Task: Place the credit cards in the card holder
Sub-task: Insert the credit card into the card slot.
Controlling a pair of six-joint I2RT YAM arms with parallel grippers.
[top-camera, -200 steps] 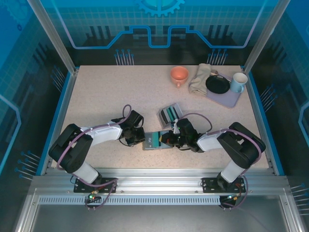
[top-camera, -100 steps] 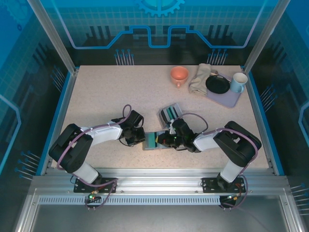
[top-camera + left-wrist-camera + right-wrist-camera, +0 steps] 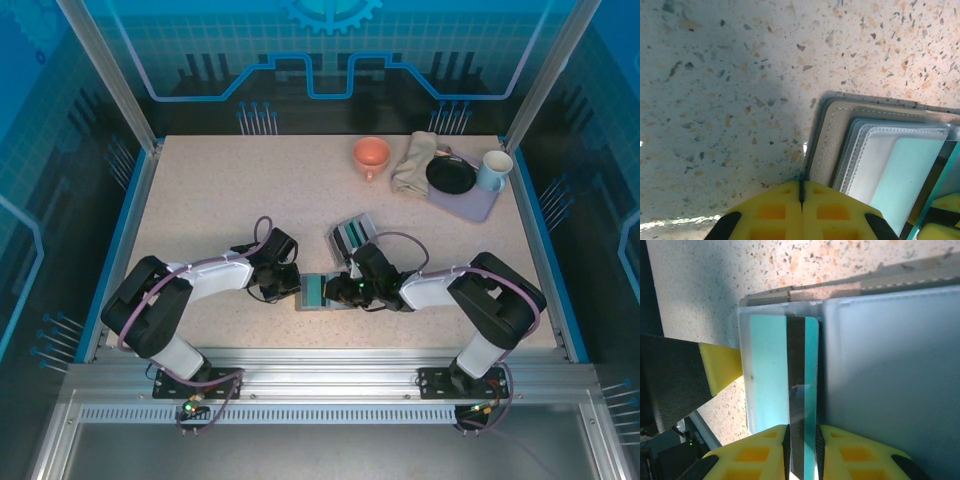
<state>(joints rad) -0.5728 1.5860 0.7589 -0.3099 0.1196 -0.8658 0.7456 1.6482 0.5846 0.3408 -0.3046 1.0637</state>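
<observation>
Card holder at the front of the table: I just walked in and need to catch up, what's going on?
The left gripper, jaws shut, is planted at the corner of the open card holder. The right gripper, jaws slightly parted, sits over a teal card that lies in one of the holder's clear sleeves.

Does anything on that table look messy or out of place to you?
Only small things. The beige cloth at the far right lies crumpled against the lavender tray, beside the dark plate. Mid-table, the credit cards sit askew in a grey holder. Nothing looks spilled or broken.
</observation>
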